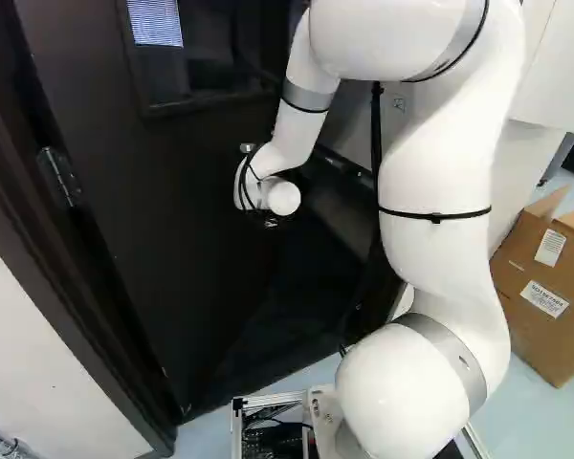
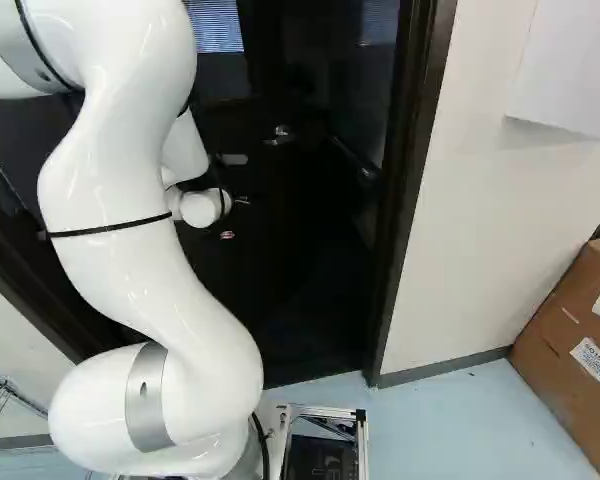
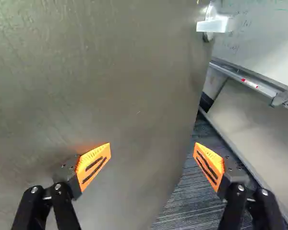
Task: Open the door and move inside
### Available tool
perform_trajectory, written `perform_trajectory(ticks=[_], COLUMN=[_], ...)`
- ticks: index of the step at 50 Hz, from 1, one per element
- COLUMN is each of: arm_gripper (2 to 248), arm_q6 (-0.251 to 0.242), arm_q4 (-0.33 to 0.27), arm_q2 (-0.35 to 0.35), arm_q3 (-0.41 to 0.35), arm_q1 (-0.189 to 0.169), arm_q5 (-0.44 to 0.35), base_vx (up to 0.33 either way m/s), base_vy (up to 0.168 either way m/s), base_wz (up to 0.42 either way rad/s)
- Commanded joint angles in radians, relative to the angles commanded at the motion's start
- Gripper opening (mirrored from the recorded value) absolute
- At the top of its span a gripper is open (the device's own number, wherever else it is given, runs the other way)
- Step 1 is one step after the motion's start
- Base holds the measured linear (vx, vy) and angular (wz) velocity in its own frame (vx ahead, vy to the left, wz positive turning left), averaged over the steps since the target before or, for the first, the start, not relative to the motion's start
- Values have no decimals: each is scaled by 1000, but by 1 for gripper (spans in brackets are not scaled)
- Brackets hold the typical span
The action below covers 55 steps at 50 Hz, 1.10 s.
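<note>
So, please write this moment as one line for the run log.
door: partly open | claw: open, facing door | handle: not gripped | base: short of doorway | beyond: whiteboard, carpet

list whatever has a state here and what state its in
door, open, room showing past its free edge
handle, not gripped; turned or not, cannot tell
gripper, open, nothing between its fingers
arm, bent, reaching toward the door
box, on the floor, flaps up
whiteboard, written on
</note>
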State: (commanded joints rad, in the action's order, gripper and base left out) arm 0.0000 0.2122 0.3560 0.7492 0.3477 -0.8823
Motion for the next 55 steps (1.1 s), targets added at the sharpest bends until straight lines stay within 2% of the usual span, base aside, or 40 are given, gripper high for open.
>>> perform_trajectory(ticks=[55], arm_gripper=[247], arm_q6=[0], arm_q4=[-118], arm_q2=[71], arm_q3=[90], arm_q1=[97], arm_q5=[0], base_vx=[0], base_vy=[0], base_wz=[0])
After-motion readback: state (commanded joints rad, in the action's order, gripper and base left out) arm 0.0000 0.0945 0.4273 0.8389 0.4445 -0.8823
